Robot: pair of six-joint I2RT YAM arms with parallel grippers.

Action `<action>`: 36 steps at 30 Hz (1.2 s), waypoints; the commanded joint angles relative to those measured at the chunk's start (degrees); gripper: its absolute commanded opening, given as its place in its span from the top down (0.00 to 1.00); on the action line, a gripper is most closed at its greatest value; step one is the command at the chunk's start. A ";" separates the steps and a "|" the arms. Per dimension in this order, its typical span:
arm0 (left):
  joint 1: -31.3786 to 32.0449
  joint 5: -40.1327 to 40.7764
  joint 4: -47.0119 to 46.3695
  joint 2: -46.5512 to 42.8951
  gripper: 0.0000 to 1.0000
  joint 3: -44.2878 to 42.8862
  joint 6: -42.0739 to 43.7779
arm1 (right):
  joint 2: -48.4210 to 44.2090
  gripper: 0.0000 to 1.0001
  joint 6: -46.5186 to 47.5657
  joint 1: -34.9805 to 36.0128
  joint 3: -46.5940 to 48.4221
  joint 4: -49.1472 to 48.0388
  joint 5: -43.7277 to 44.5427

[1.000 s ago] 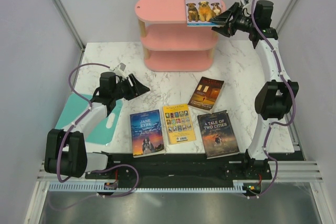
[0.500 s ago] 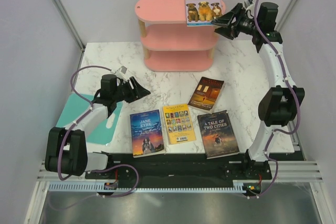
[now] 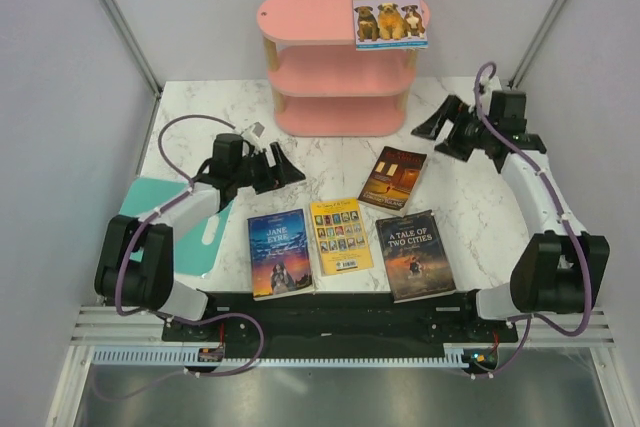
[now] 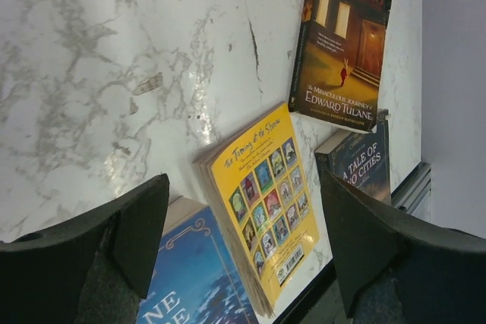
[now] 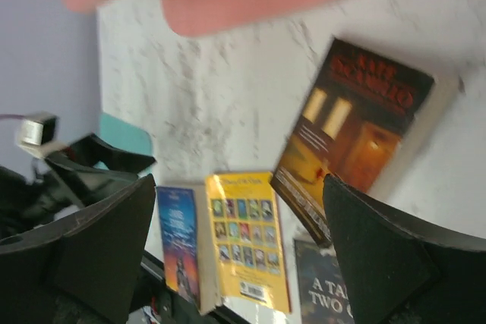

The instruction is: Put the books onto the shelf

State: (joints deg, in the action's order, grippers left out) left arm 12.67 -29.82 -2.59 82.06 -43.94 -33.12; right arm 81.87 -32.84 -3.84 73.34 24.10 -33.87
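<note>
Books (image 3: 340, 235) like these look mostly thick and firm: four lie flat on the bench (image 3: 470, 209), and a fifth book (image 3: 389, 13) tops the shelf (image 3: 300, 15). I'd pinch a free edge. Left fingers (image 4: 129, 240) and right fingers (image 5: 380, 256) stand apart, empty.

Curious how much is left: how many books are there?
5. The puppy book on the shelf top; Jane Eyre, the yellow book and Two Cities in a row on the table; the brown book behind them.
</note>
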 commanded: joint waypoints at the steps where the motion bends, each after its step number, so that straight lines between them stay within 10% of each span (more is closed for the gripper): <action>1: 6.12 1.69 1.45 4.68 0.12 -7.01 3.42 | -0.13 0.02 6.29 0.58 -13.03 3.41 3.10; 28: 19.24 -7.44 2.24 45.38 0.11 -42.89 -5.63 | 17.01 0.03 -14.42 0.85 -41.17 -43.59 -7.08; 33: 21.08 -8.94 2.24 47.75 0.10 -44.21 -6.07 | 18.24 0.13 -19.62 0.85 -44.07 -53.79 -9.28; 36: 21.35 -8.94 2.24 47.84 0.11 -44.21 -6.34 | 17.46 0.44 -21.12 0.93 -44.16 -56.79 -10.16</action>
State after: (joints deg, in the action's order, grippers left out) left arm 33.01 -37.19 -0.78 128.03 -86.85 -38.00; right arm 98.08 -50.22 -3.36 31.48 -28.53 -43.81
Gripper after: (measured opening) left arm 0.895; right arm 0.711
